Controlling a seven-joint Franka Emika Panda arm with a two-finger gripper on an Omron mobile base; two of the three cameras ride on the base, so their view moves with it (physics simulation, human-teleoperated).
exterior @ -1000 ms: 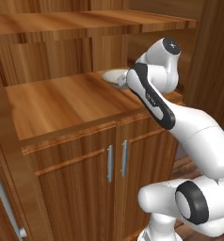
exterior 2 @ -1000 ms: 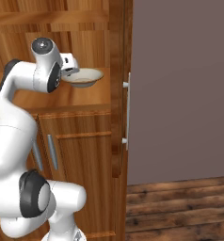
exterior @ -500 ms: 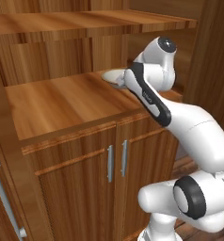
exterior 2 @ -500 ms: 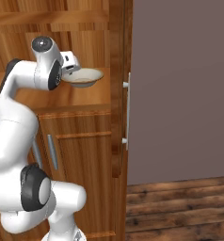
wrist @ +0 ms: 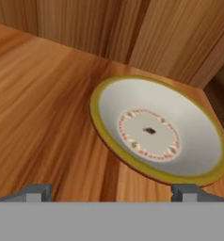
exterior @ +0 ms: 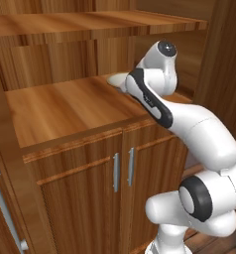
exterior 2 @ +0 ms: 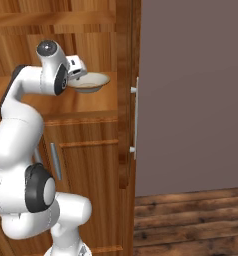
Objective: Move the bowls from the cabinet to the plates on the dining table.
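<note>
A shallow beige bowl (wrist: 156, 134) with a brownish rim sits on the wooden shelf (exterior: 65, 106) of the cabinet, near the shelf's back right corner. It also shows as the bowl (exterior: 117, 79) behind the arm in the left base view, and as the bowl (exterior 2: 91, 82) in the right base view. My gripper (wrist: 111, 192) hovers just short of it and above it, open. Its fingertips (wrist: 36, 192) stand wide apart, and nothing is between them. The plates and the dining table are out of view.
An upper shelf (exterior: 90, 22) runs close above the arm. The cabinet's open door (exterior 2: 123, 100), with a grey bar handle (exterior 2: 136, 117), stands edge-on right of the bowl. Below the shelf are two closed doors with slim handles (exterior: 122, 171). Right of the cabinet is a grey wall (exterior 2: 191, 90).
The arm's wrist has edged slightly left, toward the bowl. The bowl has not moved and the gripper has stayed open.
</note>
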